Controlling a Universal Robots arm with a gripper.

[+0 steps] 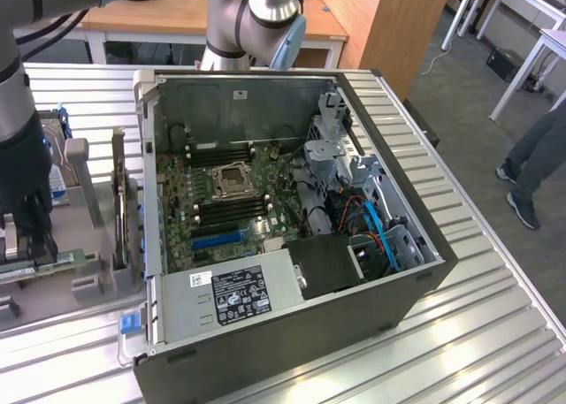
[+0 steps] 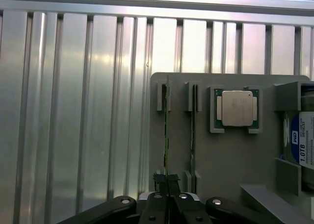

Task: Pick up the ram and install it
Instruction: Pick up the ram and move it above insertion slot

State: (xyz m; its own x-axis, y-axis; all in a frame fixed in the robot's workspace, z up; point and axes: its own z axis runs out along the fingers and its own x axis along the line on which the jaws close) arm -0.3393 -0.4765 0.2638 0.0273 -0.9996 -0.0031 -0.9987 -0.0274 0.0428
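Observation:
The ram [image 2: 167, 136] is a thin green board standing on edge in a slot of the grey holder tray [image 2: 230, 160]. My gripper [image 2: 167, 182] is shut on its near end, one finger on each face. In the exterior view the gripper [image 1: 25, 245] hangs over that tray at the left, and the ram [image 1: 53, 264] shows as a green strip just below it. The open computer case [image 1: 146, 156] lies to the exterior view's right of the tray. Its green motherboard [image 1: 221, 201] faces up, with dark memory slots [image 1: 232, 211] below the processor socket.
A second memory stick [image 2: 193, 131] stands in the neighbouring slot. A processor chip [image 2: 237, 108] and a hard drive [image 2: 304, 140] also sit in the tray. The ribbed metal table [image 1: 495, 333] carries everything. A person's legs [image 1: 535, 165] stand at the far right.

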